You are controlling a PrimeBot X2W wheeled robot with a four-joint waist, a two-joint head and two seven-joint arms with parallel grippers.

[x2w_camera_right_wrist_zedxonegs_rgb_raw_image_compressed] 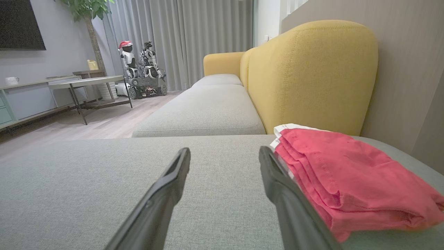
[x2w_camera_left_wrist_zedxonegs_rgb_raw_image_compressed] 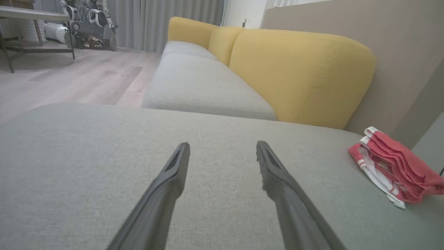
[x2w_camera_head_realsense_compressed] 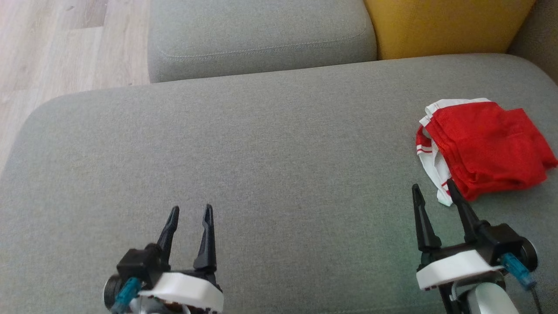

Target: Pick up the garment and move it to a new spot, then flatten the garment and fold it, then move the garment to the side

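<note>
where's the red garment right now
In the head view the red garment lies folded at the right of the grey cushion, just ahead of the open right gripper.

One garment (x2w_camera_head_realsense_compressed: 484, 148), two end effectors (x2w_camera_head_realsense_compressed: 191, 207) (x2w_camera_head_realsense_compressed: 432, 183), two grey cushions (x2w_camera_head_realsense_compressed: 261, 165) (x2w_camera_head_realsense_compressed: 257, 39)

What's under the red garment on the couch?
The grey seat cushion lies under the red garment. Some white striped fabric peeks out at its edge; anything else beneath is covered.

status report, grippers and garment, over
Left gripper open, empty. Right gripper open, empty, beside red garment. Garment folded, on grey seat cushion, right side. Nothing in the way.
</note>
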